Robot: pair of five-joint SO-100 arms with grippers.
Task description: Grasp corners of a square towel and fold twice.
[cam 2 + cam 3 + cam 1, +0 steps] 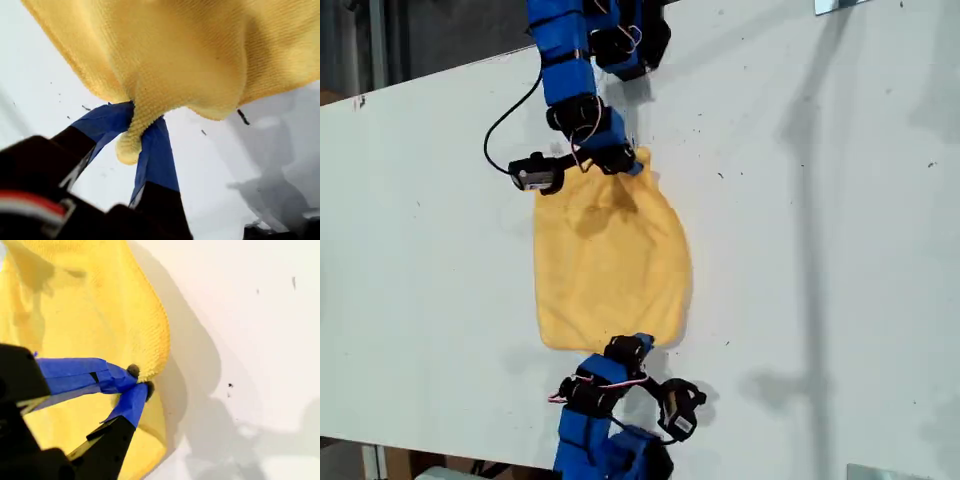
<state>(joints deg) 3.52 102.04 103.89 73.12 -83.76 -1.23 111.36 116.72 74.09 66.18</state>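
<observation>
The yellow-orange towel point(610, 260) lies on the white table point(820, 260) between the two blue arms. My first gripper point(623, 163) reaches in from the exterior view's top and is shut on the towel's far corner. The first wrist view shows that corner point(127, 150) bunched between the blue fingers point(157, 150) of the gripper point(135, 120), with the towel point(190, 50) raised off the table. My second gripper point(638, 347), coming from the exterior view's bottom, is shut on the near corner point(150, 367). In the second wrist view the gripper point(140, 380) pinches the hem, and the towel point(75, 300) spreads beyond it.
The table's edge point(430, 75) runs across the exterior view's upper left, with dark floor behind it. Small metal pieces sit at the exterior view's top right point(840, 5) and bottom right point(900, 472). Arm shadows fall on the table in the exterior view's right half.
</observation>
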